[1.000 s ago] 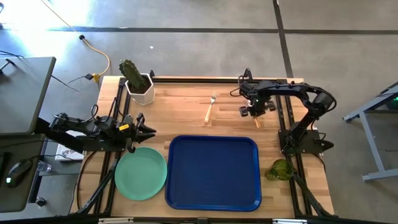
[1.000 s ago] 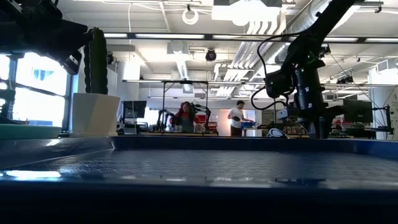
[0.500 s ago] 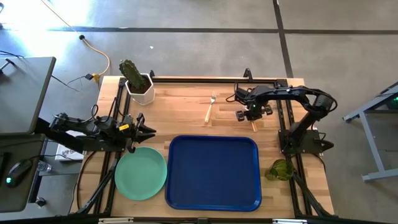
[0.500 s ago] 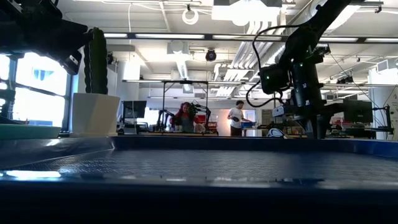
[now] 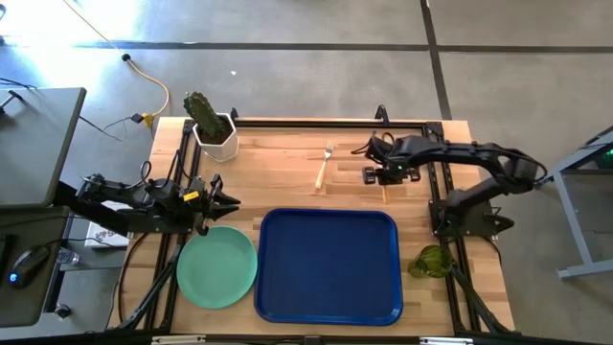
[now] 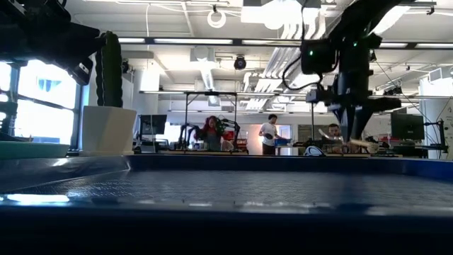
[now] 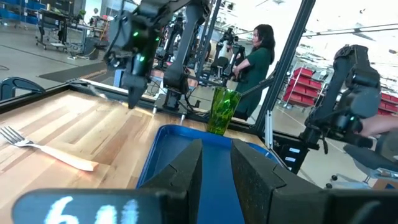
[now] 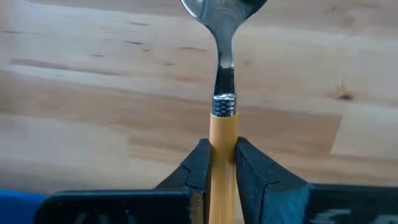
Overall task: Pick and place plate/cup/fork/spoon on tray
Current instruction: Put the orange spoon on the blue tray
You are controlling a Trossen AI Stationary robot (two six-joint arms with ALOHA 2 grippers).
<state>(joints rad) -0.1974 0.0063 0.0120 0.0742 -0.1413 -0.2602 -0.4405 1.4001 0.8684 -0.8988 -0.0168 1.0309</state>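
Observation:
My right gripper is at the far right of the table, shut on the spoon, whose tan handle end sticks out toward the near edge. The fork lies flat on the wood left of it. The blue tray lies at the near middle. The mint-green plate lies to its left. The green cup stands right of the tray. My left gripper hovers open just beyond the plate's far edge, holding nothing. My right gripper pinches the spoon's tan handle between its two fingers, just behind the metal collar, with the bowl sticking out ahead. The fingers point down from above and lie across the handle. In the low view the spoon sits about level, above the tray's far rim.
A white pot with a cactus stands at the far left corner. People show in the room beyond the table. Bare wood lies between the fork and the tray's far rim.
My right gripper has risen with the spoon, which now shows above the tray's rim in the low view. It has also shifted a little toward the table's left, while its arm has stretched out toward the right.

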